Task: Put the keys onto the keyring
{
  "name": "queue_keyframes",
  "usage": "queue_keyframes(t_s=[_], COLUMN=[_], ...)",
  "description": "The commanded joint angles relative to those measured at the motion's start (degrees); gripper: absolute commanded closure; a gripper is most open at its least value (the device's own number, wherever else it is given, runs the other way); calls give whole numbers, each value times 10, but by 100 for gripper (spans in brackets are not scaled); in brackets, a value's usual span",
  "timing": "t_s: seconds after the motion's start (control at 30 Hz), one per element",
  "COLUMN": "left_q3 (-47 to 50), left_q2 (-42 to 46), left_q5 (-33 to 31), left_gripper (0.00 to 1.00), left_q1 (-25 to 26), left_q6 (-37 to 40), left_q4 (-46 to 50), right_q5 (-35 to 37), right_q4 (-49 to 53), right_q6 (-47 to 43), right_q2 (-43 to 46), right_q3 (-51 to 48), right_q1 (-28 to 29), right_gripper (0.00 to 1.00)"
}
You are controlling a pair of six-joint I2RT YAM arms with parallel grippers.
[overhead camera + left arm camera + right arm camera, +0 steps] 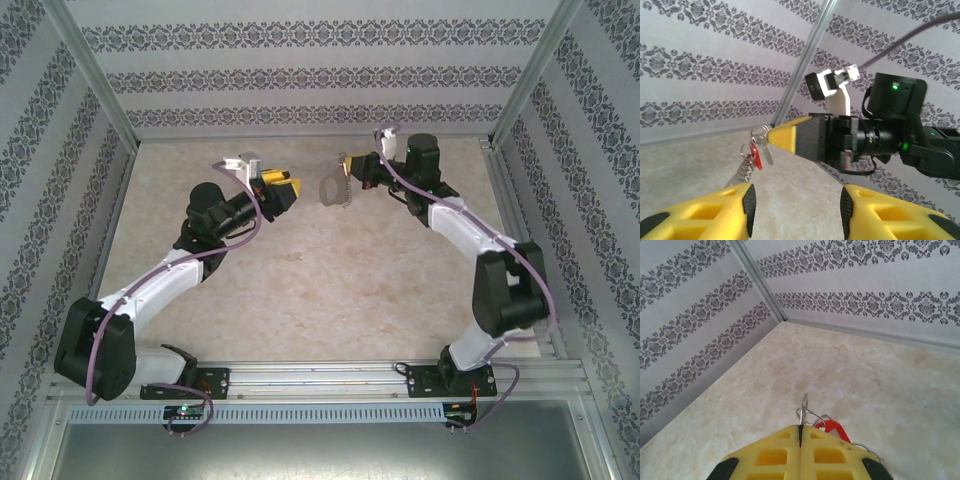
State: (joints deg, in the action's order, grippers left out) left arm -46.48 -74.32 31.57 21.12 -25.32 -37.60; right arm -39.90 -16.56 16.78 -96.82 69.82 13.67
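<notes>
Right gripper [800, 430] fingers are seen pressed flat together, pinching the thin metal of the keyring [805, 407]. The ring juts out just past the fingertips and is held clear above the table [865, 375]. It is probably gripped by its edge so that the rest hangs free and can be reached from the other side.

The silver key [834, 429], with a red tag beside it, is found just beyond the same fingertips, to one side of the ring. In the left wrist view it dangles to the left of the yellow tip and a little lower, touching the ring's hardware. From this it is judged that the key is already hung on the ring, though the link itself is too small to be made out.

The left gripper [796, 212] is spread wide with nothing between its pads. It is pointed at the right gripper's tip, near it but apart, with the ring and key lying ahead of its open jaws. That stance is judged to suit either a release or a fresh approach; which one cannot be told.

Counted: more than one metal ring, a silver key and a red tag. A silvery coiled chain is seen hanging below the key, its coils too small and too bunched for a count.
</notes>
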Motion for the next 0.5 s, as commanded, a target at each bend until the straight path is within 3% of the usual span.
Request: queue_keyframes(t_s=[0.0, 0.17, 0.47], left_q3=[2, 6, 9], left_q2=[22, 36, 30], left_q5=[-20, -25, -20], left_gripper=[51, 50, 50], left_q1=[-12, -18, -19], left_q6=[36, 43, 30], left_q4=[37, 53, 54], right_q5=[-19, -21, 23], right_q4=[-28, -31, -86], right_q6=[21, 36, 48], right_q2=[-56, -129, -105], right_q3=[68, 106, -49], right_q1=[10, 29, 69], right_gripper=[100, 100, 100])
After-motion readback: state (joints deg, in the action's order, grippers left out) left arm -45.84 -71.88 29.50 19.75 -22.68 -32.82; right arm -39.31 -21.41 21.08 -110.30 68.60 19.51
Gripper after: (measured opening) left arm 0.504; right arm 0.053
